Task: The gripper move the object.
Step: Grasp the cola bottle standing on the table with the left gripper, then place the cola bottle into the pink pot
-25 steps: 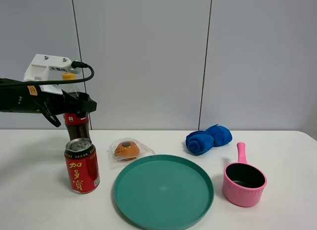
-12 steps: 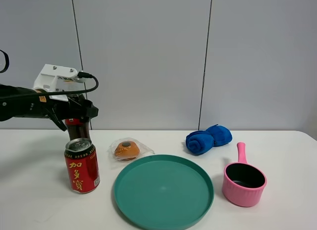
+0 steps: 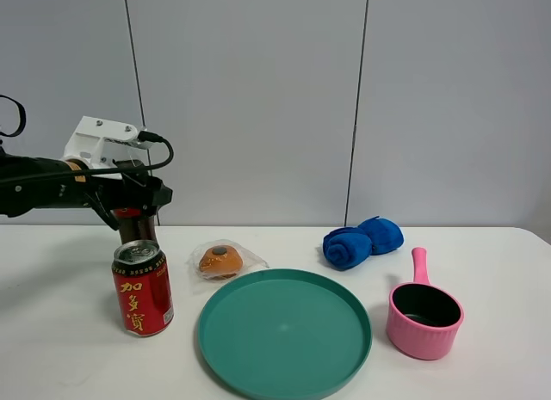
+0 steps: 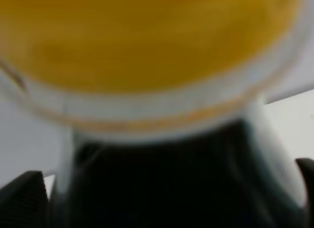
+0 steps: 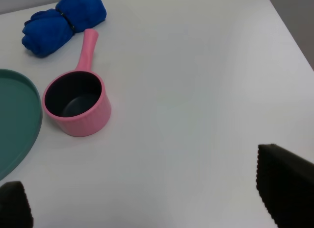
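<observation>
The cola bottle [image 3: 136, 221] is at the far left, just behind the red can; only a strip of its red label and dark body shows under the gripper. My left gripper [image 3: 133, 202] is shut on the bottle's upper part, its white bracket [image 3: 102, 140] above. In the left wrist view the yellow cap [image 4: 147, 37] fills the top, the dark bottle shoulder [image 4: 167, 179] sits between the fingertips [image 4: 24, 193]. The bottle's base is hidden by the can. My right gripper [image 5: 147, 203] is open and empty above the table's right side.
A red drink can [image 3: 142, 288] stands in front of the bottle. A wrapped bun [image 3: 221, 260], a teal plate [image 3: 285, 334], a rolled blue towel [image 3: 362, 239] and a pink pot [image 3: 424, 314] lie to the right. The pot [image 5: 76, 103] and towel [image 5: 64, 22] also show in the right wrist view.
My left gripper has come down and slightly right with the bottle. The yellow cap and most of the label are now hidden behind the gripper and the can.
</observation>
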Robot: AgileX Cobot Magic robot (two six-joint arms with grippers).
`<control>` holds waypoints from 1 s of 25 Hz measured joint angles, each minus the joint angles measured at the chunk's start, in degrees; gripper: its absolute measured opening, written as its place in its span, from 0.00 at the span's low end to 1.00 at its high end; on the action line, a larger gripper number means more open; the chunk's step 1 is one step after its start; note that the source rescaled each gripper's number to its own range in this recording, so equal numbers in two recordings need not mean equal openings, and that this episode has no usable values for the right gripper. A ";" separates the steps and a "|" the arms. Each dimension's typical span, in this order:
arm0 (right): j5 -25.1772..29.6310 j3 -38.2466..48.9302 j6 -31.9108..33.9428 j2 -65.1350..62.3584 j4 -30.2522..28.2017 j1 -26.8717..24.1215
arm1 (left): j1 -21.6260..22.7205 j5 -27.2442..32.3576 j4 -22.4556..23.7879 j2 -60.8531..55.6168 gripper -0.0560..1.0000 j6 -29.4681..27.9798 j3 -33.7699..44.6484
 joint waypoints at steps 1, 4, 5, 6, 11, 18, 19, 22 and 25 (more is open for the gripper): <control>0.00 0.00 0.00 0.00 0.00 0.00 | 0.00 -0.05 0.00 0.06 1.00 0.00 -0.16; 0.00 0.00 0.00 0.00 0.00 0.00 | 0.07 -0.06 0.00 0.06 0.97 0.00 -0.22; 0.00 0.00 0.00 0.00 0.00 0.00 | 0.13 -0.06 0.00 0.06 0.93 0.00 -0.22; 0.00 0.00 0.00 0.00 0.00 0.00 | 0.21 -0.06 0.00 0.06 0.88 0.00 -0.22; 0.00 0.00 0.00 0.00 0.00 0.00 | 0.59 -0.11 0.06 0.06 0.20 0.00 -0.22; 0.00 0.00 0.00 0.00 0.00 0.00 | 0.59 0.50 0.95 -0.49 0.07 -0.33 -0.22; 0.00 0.00 0.00 0.00 0.00 0.00 | 0.59 1.29 1.91 -1.00 0.06 -0.73 -0.22; 0.00 0.00 0.00 0.00 0.00 0.00 | 0.59 4.17 6.36 -4.44 0.06 -5.13 -0.04; 0.00 0.00 0.00 0.00 0.00 0.00 | 0.54 4.51 12.96 -9.78 0.06 -13.47 0.00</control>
